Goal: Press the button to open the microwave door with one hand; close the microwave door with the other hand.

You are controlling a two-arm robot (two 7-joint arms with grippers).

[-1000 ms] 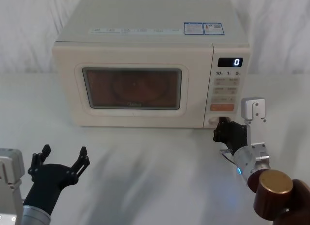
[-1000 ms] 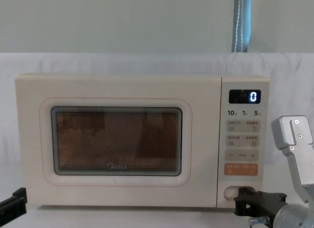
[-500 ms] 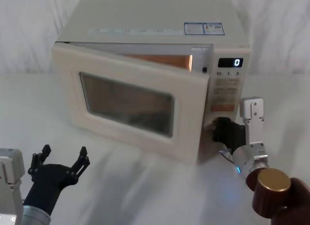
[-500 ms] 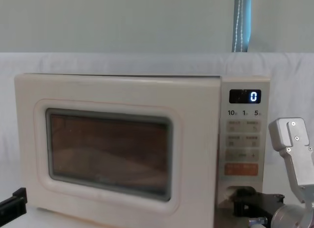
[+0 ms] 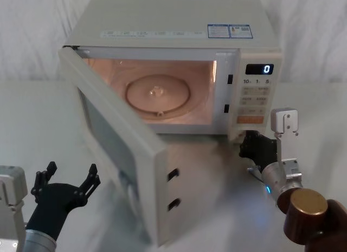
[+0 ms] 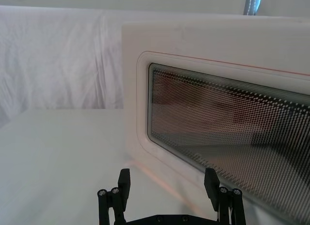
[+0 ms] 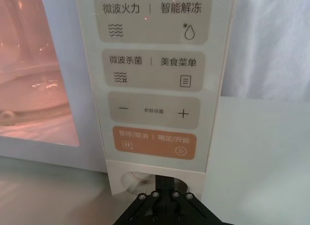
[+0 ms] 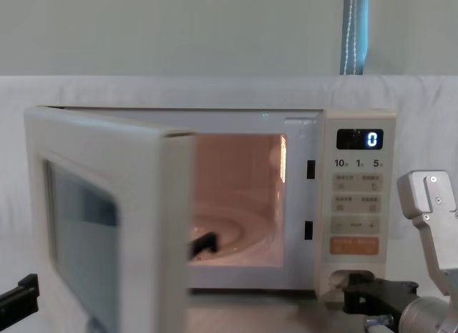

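The cream microwave door (image 5: 111, 154) stands swung wide open on its left hinge, with its free edge (image 5: 162, 203) pointing toward me. Its dark window (image 6: 227, 123) faces my left gripper (image 6: 167, 181), which hangs open a short way in front of it, low at the left (image 5: 68, 184). The cream button (image 7: 138, 179) sits at the foot of the control panel (image 8: 356, 204), partly hidden behind my right gripper (image 7: 167, 184). That gripper is shut, with its tip right at the button (image 5: 238, 136). In the chest view the right gripper (image 8: 351, 293) is low at the right.
The lit oven cavity shows a glass turntable (image 5: 157, 95). The display (image 5: 259, 69) reads 0, and an orange key (image 7: 155, 142) lies just above the button. The open door takes up the table space between my two arms. White cloth hangs behind the microwave.
The door was shut a second ago, sprang ajar, and has now swung wide open to the left. Neither gripper has visibly shifted.
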